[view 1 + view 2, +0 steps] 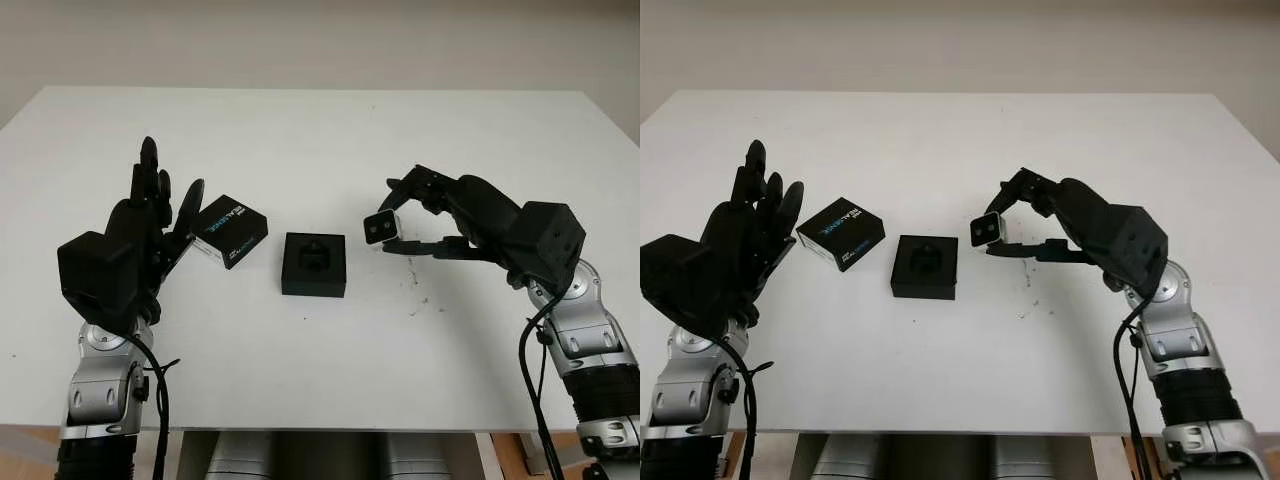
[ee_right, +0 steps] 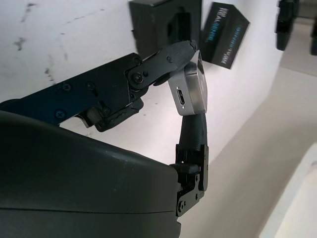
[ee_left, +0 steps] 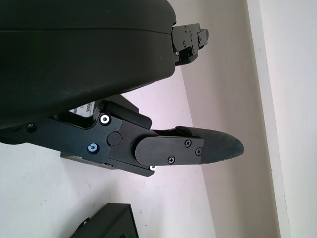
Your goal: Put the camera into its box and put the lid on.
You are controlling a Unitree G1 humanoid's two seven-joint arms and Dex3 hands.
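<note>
1. Above the white desk (image 1: 320, 140), to the right of the open box, the right robot hand (image 1: 415, 222) holds the camera (image 1: 381, 228) pinched between its fingers (image 2: 163, 58), lifted off the surface.
2. The camera is a small silver-grey block with a dark front face; in the head views that face points toward the viewer. In the right wrist view its metal side with a small port shows (image 2: 190, 89), with one finger across its top and another under it.
3. The box (image 1: 314, 264) sits near the middle of the desk, black, square and open at the top, with a shaped dark recess inside. It lies between the two hands, near the held camera but not touching it.
4. The lid (image 1: 230, 230), black with a blue and white printed label, lies on the desk just to the left of the box, turned at an angle and apart from it.
5. The left robot hand (image 1: 150, 215) is open and holds nothing; it stands raised with fingers pointing forward, right beside the lid's left edge. Whether it touches the lid cannot be told.
6. Small dark specks (image 1: 420, 300) mark the desk in front of the right robot hand.
</note>
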